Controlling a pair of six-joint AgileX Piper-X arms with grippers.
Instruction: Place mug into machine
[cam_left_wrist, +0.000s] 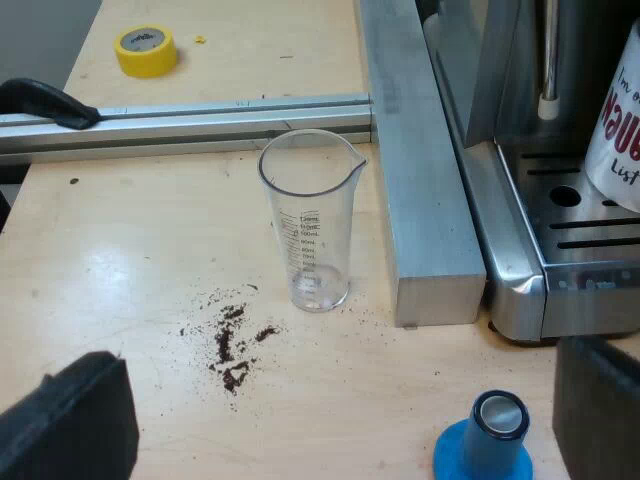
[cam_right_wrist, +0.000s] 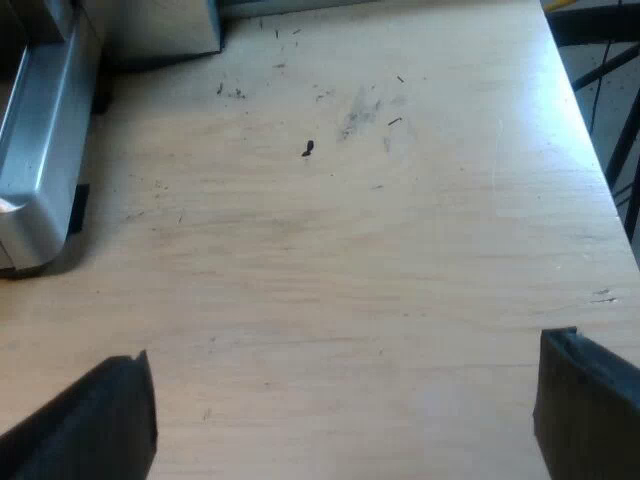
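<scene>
Both jaws wide apart, empty

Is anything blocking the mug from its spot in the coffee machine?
Nothing visible does: the mug is already over the machine's drip tray. The measuring glass and blue tamper stand apart on the table.

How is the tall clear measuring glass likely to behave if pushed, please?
The tall clear measuring glass stands empty, so it is probably light and slides easily. Its base is narrower than its rim, so a push near the top could tip it.
</scene>
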